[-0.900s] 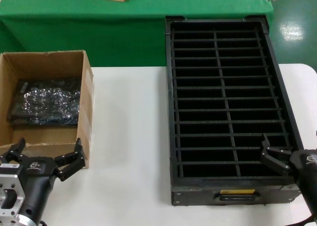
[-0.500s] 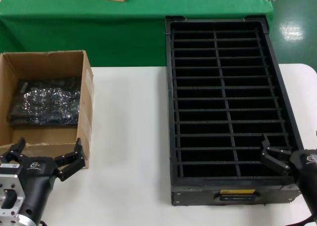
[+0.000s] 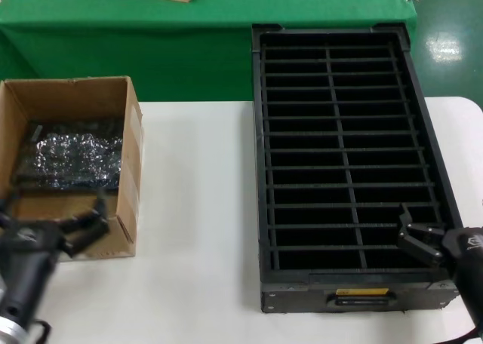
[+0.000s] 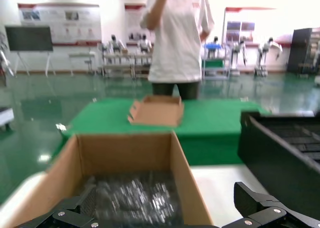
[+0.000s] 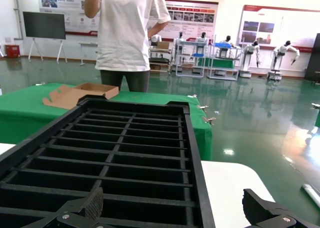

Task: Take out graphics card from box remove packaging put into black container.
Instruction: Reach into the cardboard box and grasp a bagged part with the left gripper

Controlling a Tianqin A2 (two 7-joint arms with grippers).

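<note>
Black-fingered, my left gripper [image 3: 51,222] hovers spread wide and empty at the near wall of one box [image 3: 130,144]. Inside lies one crinkly silver packaging [image 3: 72,157]. My right gripper [image 3: 445,246], also open and empty, waits by the one black container [image 3: 260,140].

Crinkly silver packaging [image 3: 72,159] lies flat inside the open box [image 3: 130,163], beside the black container [image 3: 343,144].
</note>
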